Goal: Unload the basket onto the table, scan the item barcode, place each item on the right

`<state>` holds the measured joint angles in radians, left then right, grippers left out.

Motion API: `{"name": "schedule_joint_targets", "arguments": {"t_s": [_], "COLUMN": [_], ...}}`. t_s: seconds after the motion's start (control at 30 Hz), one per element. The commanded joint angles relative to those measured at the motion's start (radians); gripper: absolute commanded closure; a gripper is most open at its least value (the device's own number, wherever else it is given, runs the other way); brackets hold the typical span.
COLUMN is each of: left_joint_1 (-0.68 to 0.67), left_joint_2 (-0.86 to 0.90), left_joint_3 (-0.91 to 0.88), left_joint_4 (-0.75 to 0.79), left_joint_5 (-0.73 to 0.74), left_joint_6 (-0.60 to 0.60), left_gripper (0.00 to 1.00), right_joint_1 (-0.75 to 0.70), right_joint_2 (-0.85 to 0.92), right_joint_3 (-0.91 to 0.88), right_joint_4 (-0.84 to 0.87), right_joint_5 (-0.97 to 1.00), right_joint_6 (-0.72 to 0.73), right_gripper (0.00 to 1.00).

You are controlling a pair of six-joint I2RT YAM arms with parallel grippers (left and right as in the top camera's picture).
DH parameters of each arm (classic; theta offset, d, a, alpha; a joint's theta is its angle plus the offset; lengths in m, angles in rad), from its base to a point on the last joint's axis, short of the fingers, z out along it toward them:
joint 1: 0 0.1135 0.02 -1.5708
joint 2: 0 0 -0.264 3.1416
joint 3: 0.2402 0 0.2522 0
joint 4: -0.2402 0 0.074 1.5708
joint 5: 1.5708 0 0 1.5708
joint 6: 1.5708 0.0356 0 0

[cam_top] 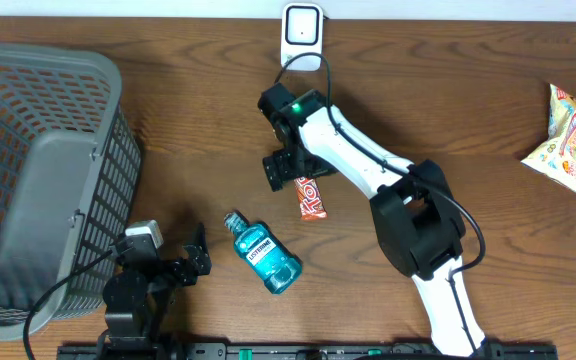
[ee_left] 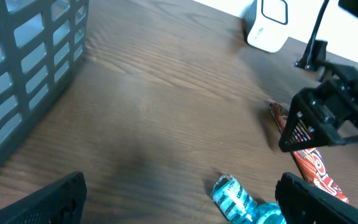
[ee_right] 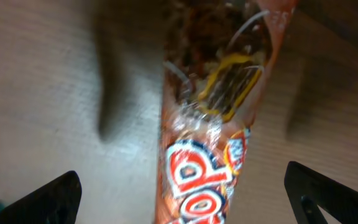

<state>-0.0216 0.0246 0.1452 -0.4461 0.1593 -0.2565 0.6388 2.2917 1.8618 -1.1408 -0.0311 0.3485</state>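
The right claw [cam_top: 286, 170] hung low over the tabletop [cam_top: 188, 120] with its jaws spread about as wide as they would go and nothing in them; from its own camera the two dark fingertips sat out at the lower corners, with bare wood and wrapper between. Lying flat right under it, in the gap between those fingers but touching neither as far as I could see, was the snack packet [ee_right: 204, 155], a long, narrow red-orange wrapper with white lettering and a clear window showing the filling. From above, one end of it was tucked beneath the claw and the rest stuck out toward the robot's base. I'd have reckoned it a light thing, soft and crinkly, with a slick film that would slide or buckle if pinched hard. The sensible hold looked to be across its narrow width near the middle, gently, so the contents weren't crushed and the printed faces stayed clear; where the barcode sat I couldn't make out. Beyond the claw, at the far edge, stood the white scanner [cam_top: 301, 28], near but apart from the packet. Nearer the front lay a blue mouthwash bottle [cam_top: 263, 252] on its side. The left claw [cam_top: 190, 262] rested open and empty beside the grey basket [cam_top: 38, 170].
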Motion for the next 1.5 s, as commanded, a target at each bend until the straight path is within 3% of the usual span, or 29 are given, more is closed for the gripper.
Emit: {"name": "schedule_joint_targets", "arguments": {"t_s": [0.0,0.1,0.23,0.33,0.4,0.43,0.57,0.73,0.9,1.03,1.1,1.17,1.47], "left_joint_1": [-0.002,-0.002,-0.002,-0.002,-0.002,-0.002,-0.002,-0.002,-0.002,-0.002,-0.002,-0.002,-0.002], "left_joint_2": [0.001,0.001,0.001,0.001,0.001,0.001,0.001,0.001,0.001,0.001,0.001,0.001,0.001], "left_joint_3": [-0.014,-0.014,-0.014,-0.014,-0.014,-0.014,-0.014,-0.014,-0.014,-0.014,-0.014,-0.014,-0.014], "left_joint_4": [-0.016,-0.016,-0.016,-0.016,-0.016,-0.016,-0.016,-0.016,-0.016,-0.016,-0.016,-0.016,-0.016], "left_joint_5": [0.012,0.012,0.012,0.012,0.012,0.012,0.012,0.012,0.012,0.012,0.012,0.012,0.012], "left_joint_6": [0.013,0.013,0.013,0.013,0.013,0.013,0.013,0.013,0.013,0.013,0.013,0.013,0.013], "left_gripper": [0.02,0.02,0.02,0.02,0.02,0.02,0.02,0.02,0.02,0.02,0.02,0.02,0.02], "right_joint_1": [-0.029,-0.029,-0.021,-0.01,-0.007,-0.007,-0.031,-0.111,-0.189,-0.237,-0.249,-0.256,-0.244], "right_joint_2": [-0.001,0.002,0.002,0.002,0.002,0.002,0.001,0.001,0.001,0.001,0.0,-0.001,-0.001], "right_joint_3": [-0.039,-0.089,-0.185,-0.248,-0.262,-0.261,-0.2,-0.083,-0.061,-0.061,-0.065,-0.065,-0.065], "right_joint_4": [0.038,0.083,0.169,0.203,0.187,0.177,0.097,-0.126,-0.31,-0.529,-0.562,-0.562,-0.562], "right_joint_5": [0.002,0.008,0.014,0.013,0.003,-0.008,-0.157,-0.644,-1.033,-1.304,-1.374,-1.383,-1.531], "right_joint_6": [-0.005,-0.024,-0.019,-0.019,-0.02,-0.02,-0.084,-0.314,-0.455,-0.446,-0.384,-0.184,0.187], "right_gripper": [0.04,0.13,0.53,0.69,0.93,0.99,0.99,0.99,0.99,0.99,0.99,0.99,0.99]}}
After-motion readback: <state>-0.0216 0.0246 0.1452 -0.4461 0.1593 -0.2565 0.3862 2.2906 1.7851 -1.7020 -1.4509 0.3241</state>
